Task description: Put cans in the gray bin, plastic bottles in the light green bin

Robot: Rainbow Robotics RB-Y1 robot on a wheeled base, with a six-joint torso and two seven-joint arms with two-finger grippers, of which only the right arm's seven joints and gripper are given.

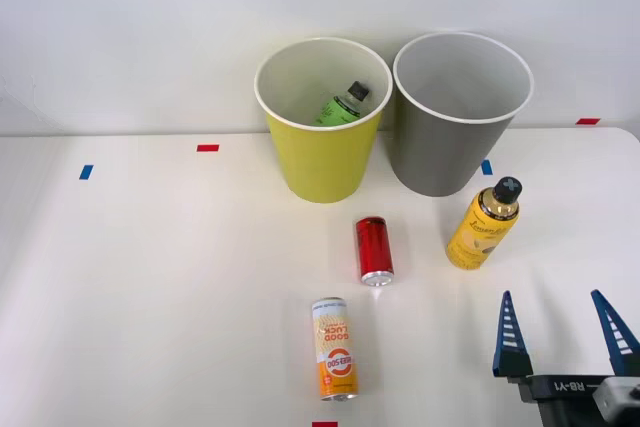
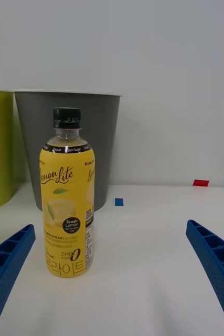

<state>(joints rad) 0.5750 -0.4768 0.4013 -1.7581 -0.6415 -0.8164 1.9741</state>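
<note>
Yellow bottle (image 1: 482,232): upright on tabletop (image 1: 150,297), before gray bin (image 1: 455,137) | likely light, slick label | grip mid-body | right claw (image 1: 565,335): wide open, empty

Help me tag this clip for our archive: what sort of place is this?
Probably a lab or test bench set up for a sorting trial, not a home. A plain white table stands against a bare wall, coloured tape markers are stuck to its top, and two bins stand beside a few drink containers.
</note>
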